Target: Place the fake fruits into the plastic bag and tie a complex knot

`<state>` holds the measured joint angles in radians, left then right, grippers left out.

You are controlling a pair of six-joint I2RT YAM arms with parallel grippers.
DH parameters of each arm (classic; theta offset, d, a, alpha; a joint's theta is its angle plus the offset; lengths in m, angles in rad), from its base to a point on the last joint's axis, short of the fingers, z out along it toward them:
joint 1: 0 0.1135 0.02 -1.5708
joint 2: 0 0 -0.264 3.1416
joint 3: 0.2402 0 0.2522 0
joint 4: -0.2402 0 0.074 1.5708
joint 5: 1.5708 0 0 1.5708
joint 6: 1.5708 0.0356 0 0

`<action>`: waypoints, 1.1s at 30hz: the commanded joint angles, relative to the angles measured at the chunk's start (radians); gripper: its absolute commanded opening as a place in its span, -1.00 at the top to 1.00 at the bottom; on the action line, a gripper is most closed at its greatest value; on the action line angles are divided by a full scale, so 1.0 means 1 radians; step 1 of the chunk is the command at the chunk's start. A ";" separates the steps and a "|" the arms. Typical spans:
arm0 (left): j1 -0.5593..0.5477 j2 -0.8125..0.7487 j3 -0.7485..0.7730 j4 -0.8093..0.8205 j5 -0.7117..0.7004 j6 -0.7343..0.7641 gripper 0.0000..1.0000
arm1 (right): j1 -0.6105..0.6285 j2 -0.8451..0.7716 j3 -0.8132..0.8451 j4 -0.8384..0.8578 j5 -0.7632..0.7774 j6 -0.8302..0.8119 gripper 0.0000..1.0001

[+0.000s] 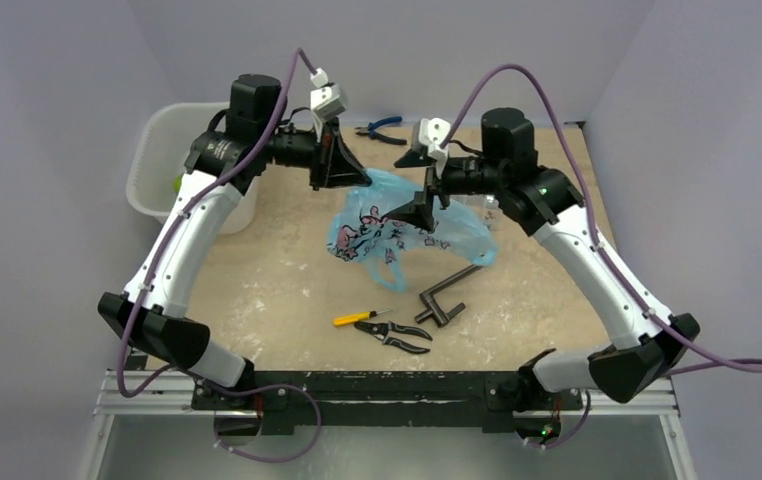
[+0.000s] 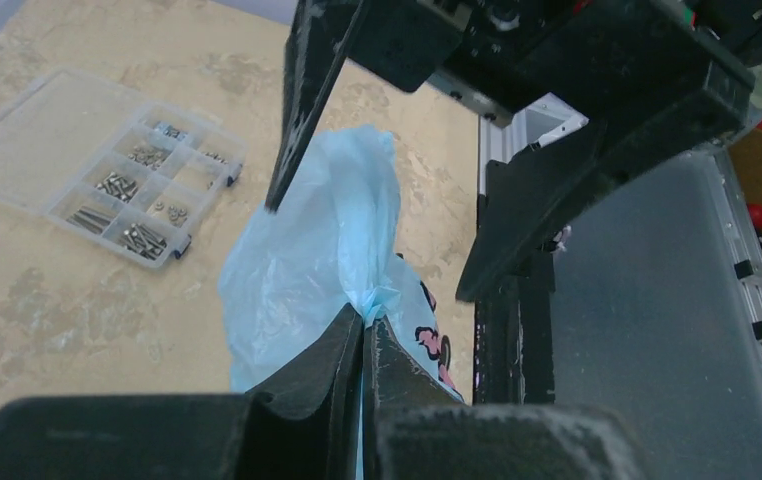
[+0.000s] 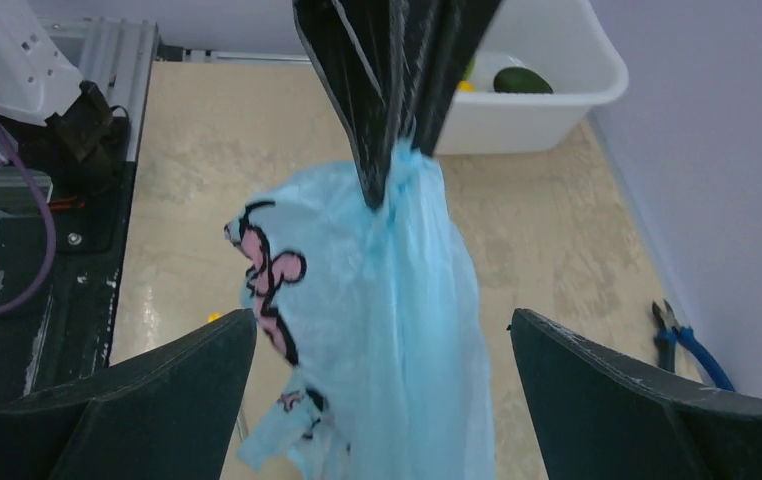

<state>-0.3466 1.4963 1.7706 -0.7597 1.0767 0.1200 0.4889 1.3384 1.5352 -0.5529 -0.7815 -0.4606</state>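
Note:
The light-blue plastic bag (image 1: 397, 232) with pink and dark print hangs from my left gripper (image 1: 365, 180), which is shut on its bunched top edge (image 2: 377, 300). My right gripper (image 3: 382, 318) is open, and the bag (image 3: 397, 300) hangs between its wide-spread fingers (image 3: 172, 385) without being pinched. The fake fruits lie in the white tub: a dark green oval (image 3: 522, 80), a bit of yellow (image 3: 465, 86), and a bright green one (image 1: 177, 183). The knot is not in view.
The white tub (image 1: 157, 150) stands at the back left. A clear compartment box (image 2: 107, 180) of small parts lies under the bag's right side. Blue pliers (image 1: 382, 128) lie at the back. A black crank (image 1: 447, 295), black pruning shears and a yellow screwdriver (image 1: 355, 318) lie near the front.

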 commanded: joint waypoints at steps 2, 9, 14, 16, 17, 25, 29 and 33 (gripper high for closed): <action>-0.049 0.058 0.124 -0.053 0.024 0.049 1.00 | 0.094 0.090 -0.011 0.189 0.057 0.036 -0.97; 0.068 0.027 0.100 0.262 0.048 -0.298 0.96 | 0.105 0.126 -0.019 0.161 0.029 0.019 1.00; 0.338 -0.152 -0.129 0.413 0.081 -0.336 -0.91 | -0.014 0.064 -0.054 0.295 -0.043 0.210 1.00; 0.377 -0.185 -0.130 0.082 0.066 0.061 -1.00 | -0.039 0.053 -0.042 0.315 -0.090 0.258 1.00; 0.377 -0.198 -0.142 -0.061 0.050 0.230 -1.00 | -0.042 0.044 -0.039 0.319 -0.108 0.262 1.00; 0.149 -0.269 -0.313 -0.119 -0.070 0.742 -1.00 | -0.035 -0.005 -0.051 0.320 -0.193 0.231 1.00; 0.001 -0.262 -0.364 -0.009 -0.165 0.770 -1.00 | 0.018 0.001 -0.004 0.212 -0.215 0.138 1.00; -0.103 -0.277 -0.427 0.104 -0.265 0.726 -1.00 | 0.052 -0.006 0.005 0.216 -0.208 0.150 1.00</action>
<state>-0.3756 1.2362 1.3823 -0.7902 0.9161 0.7898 0.5098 1.3472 1.4925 -0.3172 -0.9592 -0.2886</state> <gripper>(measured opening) 0.998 0.008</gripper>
